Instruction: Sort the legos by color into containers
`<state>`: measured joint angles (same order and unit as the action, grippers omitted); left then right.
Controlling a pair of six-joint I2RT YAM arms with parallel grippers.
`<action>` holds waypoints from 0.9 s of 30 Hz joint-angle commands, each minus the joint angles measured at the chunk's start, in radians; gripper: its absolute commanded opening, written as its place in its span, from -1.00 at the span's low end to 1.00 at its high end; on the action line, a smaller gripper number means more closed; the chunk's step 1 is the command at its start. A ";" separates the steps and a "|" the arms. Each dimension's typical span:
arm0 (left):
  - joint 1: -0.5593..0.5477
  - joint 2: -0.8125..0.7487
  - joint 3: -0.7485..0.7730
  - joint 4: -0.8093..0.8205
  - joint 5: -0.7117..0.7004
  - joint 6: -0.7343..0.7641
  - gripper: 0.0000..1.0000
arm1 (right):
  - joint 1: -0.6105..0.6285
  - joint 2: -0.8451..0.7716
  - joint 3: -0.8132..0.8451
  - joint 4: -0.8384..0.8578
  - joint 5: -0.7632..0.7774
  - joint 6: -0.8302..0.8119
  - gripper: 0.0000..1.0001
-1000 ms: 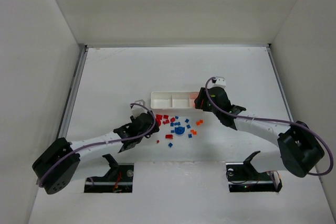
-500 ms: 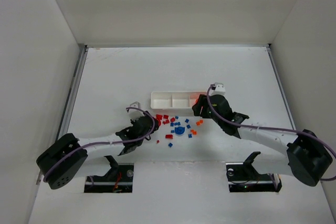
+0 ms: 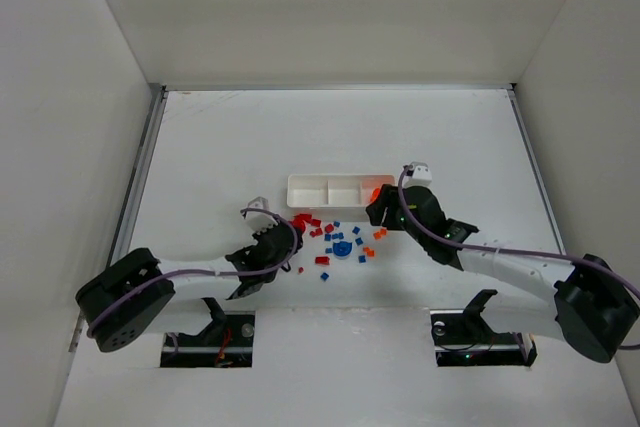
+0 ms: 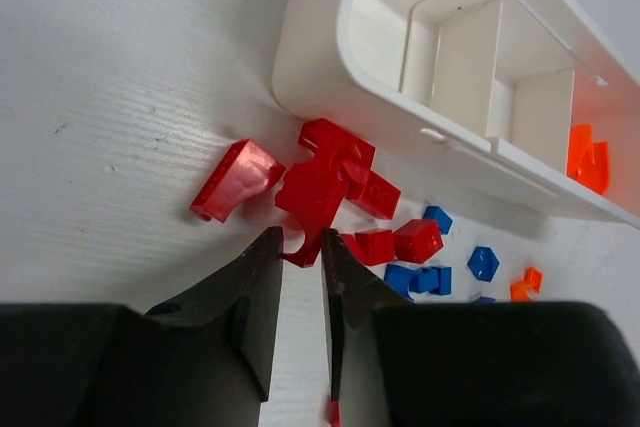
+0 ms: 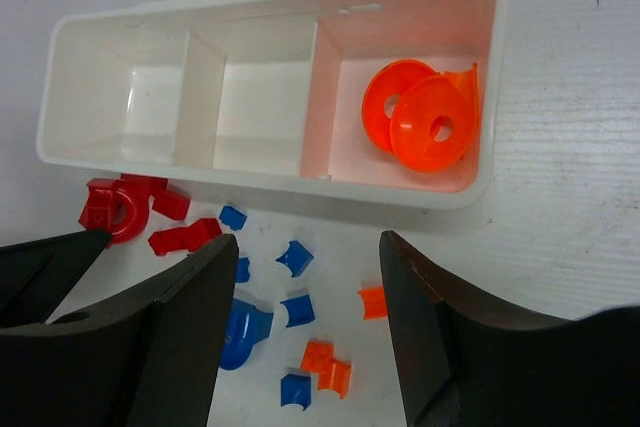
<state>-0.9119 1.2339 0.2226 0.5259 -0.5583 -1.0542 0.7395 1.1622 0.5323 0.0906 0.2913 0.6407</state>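
Note:
Loose legos lie in front of the long white tray (image 3: 300,180): red ones (image 3: 305,222) on the left, blue ones (image 3: 342,247) in the middle, orange ones (image 3: 378,234) on the right. My left gripper (image 4: 298,242) is at the red pile, its jaws closed narrowly on the curved edge of a large red lego (image 4: 322,185) on the table. My right gripper (image 5: 305,242) is open and empty above small blue pieces (image 5: 297,257) and orange pieces (image 5: 330,362). The tray's right compartment holds orange rounded pieces (image 5: 420,117). The other two compartments look empty.
The tray's near wall (image 4: 330,77) stands just beyond the red pile. A flat red piece (image 4: 235,179) lies left of the held one. A big blue rounded piece (image 5: 245,332) lies by my right gripper's left finger. White walls enclose the table.
My left gripper has slid forward into the red pile and closed on a red piece. My right gripper has pulled back from the tray's right compartment toward the loose pieces.

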 commanded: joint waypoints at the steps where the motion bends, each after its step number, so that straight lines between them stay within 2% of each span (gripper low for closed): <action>1: -0.018 -0.056 -0.037 -0.067 -0.054 -0.032 -0.78 | 0.007 -0.021 -0.011 0.043 0.000 0.010 0.29; 11: -0.075 -0.348 -0.011 -0.302 -0.028 -0.007 -0.81 | 0.011 -0.032 -0.020 0.035 -0.004 0.005 0.30; 16: -0.090 -0.439 0.041 -0.342 -0.023 0.036 -0.81 | 0.014 -0.022 -0.011 0.038 -0.006 0.007 0.30; 23: -0.046 -0.418 0.150 -0.267 0.015 0.152 -0.81 | 0.053 -0.022 -0.015 0.028 -0.007 0.010 0.23; 27: 0.038 -0.335 0.184 -0.129 0.084 0.220 -0.81 | 0.074 -0.009 -0.020 -0.017 0.008 0.031 -0.06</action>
<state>-0.9218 0.8543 0.3557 0.2764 -0.5259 -0.9138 0.7963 1.1526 0.5133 0.0830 0.2878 0.6510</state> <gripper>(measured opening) 0.112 0.491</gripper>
